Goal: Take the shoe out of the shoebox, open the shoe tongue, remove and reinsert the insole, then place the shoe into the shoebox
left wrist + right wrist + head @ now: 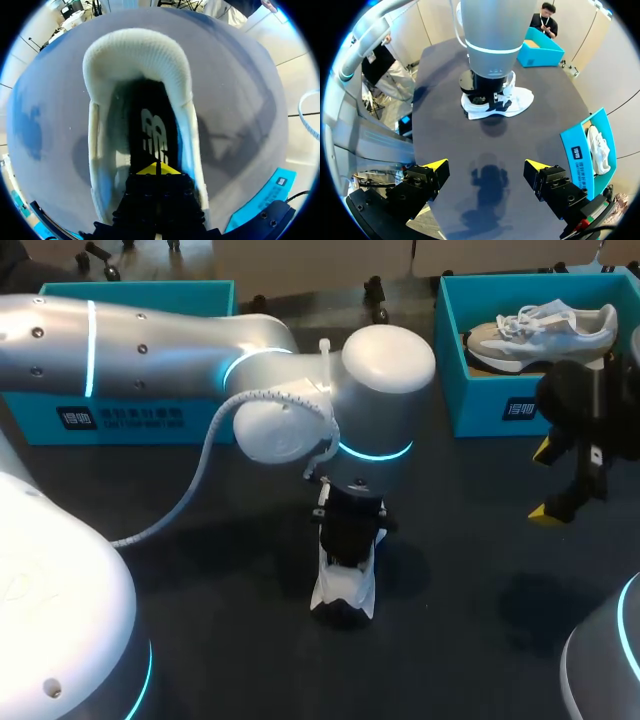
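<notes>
L gripper (158,170), yellow tips pressed together, is sunk in the mouth of a white shoe (137,55). The tips are down on the dark insole (150,125); whether they pinch it can't be told. The shoe's padded collar curves just ahead of the tips. The shoe stands sole-down on the dark table (230,660) near mid-table, outside both boxes, w/ the wrist of the L arm (150,340) vertical over it and hiding most of the upper in the head view.

R gripper (486,166) hangs above bare tabletop w/ fingers spread wide, holding nothing. It is well apart from the shoe, at the R side of the table, just in front of a teal shoebox (480,410). A second shoe (540,328), white & grey, lies inside that box. Another teal shoebox (40,415) sits at the far L, partly behind the L arm.
</notes>
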Robot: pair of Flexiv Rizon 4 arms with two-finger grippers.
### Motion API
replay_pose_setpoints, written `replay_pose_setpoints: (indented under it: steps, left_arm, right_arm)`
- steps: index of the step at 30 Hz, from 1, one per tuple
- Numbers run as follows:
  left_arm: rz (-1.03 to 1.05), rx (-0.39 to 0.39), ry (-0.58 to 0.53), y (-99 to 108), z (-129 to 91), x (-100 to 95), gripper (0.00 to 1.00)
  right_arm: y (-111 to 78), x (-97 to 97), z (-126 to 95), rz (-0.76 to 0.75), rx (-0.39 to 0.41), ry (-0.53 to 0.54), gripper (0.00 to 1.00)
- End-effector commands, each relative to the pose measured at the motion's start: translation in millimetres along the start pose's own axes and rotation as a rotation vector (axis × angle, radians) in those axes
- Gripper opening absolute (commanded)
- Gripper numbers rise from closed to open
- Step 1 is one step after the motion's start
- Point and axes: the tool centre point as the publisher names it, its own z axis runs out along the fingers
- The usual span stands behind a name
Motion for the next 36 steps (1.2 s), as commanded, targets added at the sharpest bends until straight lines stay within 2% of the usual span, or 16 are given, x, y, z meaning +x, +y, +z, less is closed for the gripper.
replay_pose_setpoints:
  steps: [1, 7, 25, 36]
  left_arm:
    - [0.004, -0.019, 0.013, -9, -19, 8.0, 0.00]
    - [0.022, -0.048, 0.064, -17, -18, 11.9, 0.00]
    - [0.012, -0.008, 0.096, -29, 27, 7.1, 0.00]
    - [-0.033, 0.060, 0.007, -30, 36, 0.9, 0.00]
  right_arm:
    - [2.0, -1.8, 1, 0.001, 0.004, 0.003, 1.00]
    - [2.0, -1.8, 1, 0.001, 0.004, 0.003, 1.00]
    - [2.0, -1.8, 1, 0.001, 0.004, 0.003, 1.00]
    - [2.0, -1.8, 1, 0.001, 0.004, 0.003, 1.00]
